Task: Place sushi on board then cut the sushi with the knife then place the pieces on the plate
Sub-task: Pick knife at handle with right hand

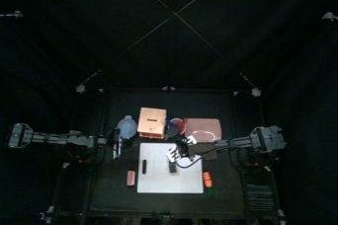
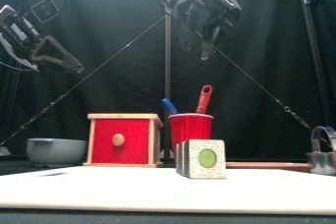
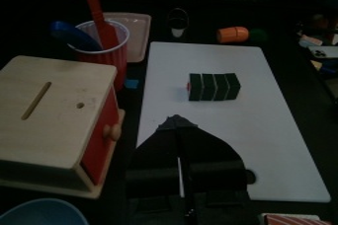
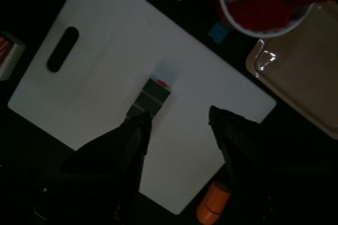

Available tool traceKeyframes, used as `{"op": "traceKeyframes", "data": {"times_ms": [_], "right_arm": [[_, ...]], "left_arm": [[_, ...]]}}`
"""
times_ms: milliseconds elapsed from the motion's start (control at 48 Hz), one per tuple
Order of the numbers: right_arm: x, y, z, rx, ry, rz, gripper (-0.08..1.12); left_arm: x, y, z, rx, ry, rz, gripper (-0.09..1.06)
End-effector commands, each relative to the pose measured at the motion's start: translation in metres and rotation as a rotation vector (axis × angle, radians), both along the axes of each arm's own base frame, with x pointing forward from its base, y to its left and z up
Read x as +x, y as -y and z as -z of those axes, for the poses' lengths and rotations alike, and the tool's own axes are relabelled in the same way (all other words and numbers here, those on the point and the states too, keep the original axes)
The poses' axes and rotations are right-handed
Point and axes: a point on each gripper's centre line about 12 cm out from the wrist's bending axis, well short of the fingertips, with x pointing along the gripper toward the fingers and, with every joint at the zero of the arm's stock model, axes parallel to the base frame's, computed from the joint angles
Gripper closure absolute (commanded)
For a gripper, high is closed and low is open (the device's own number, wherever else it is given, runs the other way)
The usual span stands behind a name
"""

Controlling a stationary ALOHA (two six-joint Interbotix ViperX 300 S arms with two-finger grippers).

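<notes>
**A:** Right end effector hangs high over the white cutting board. It comes in from the right, jaws spread wide, nothing between them.

**B:** And the sushi roll?

**A:** On the board, about mid-board, all in one lump and in front of that open pair. From the front, its pale end with the green centre faces us.

**B:** Left side?

**A:** Left end effector sits by the board's left edge, above the counter. Its jaws are pressed together and empty.

**B:** Utensils?

**A:** Both are in the red cup behind the board, the blue knife and the red spatula, handles poking up. The cup stands between the wooden box, red drawer front toward us, and the pink tray.

**B:** Anything else out there?

**A:** A blue-grey bowl sits left of the box. There's a small reddish toy on the counter left of the board and an orange toy right of it. Both are too small from above to name; toy foods, I'd guess.
</notes>
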Motion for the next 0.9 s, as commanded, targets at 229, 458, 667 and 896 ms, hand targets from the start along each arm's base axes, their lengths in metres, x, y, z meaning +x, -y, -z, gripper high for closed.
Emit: {"op": "traceKeyframes", "data": {"times_ms": [229, 458, 667, 896], "right_arm": [[-0.040, 0.079, -0.045, -0.032, 0.017, -0.063, 0.20], [-0.043, 0.116, -0.033, 0.067, -0.053, -0.241, 0.19], [-0.039, 0.142, -0.021, 0.129, -0.105, -0.365, 0.19], [-0.029, 0.169, 0.000, 0.197, -0.134, -0.443, 0.19]], "left_arm": [[0.006, -0.002, -0.013, 0.001, 0.038, -0.007, 0.98], [0.006, -0.005, -0.013, -0.004, 0.039, -0.025, 0.98], [0.005, -0.009, -0.013, -0.022, 0.039, -0.049, 0.98], [0.005, -0.013, -0.012, -0.031, 0.038, -0.072, 0.98]]}}
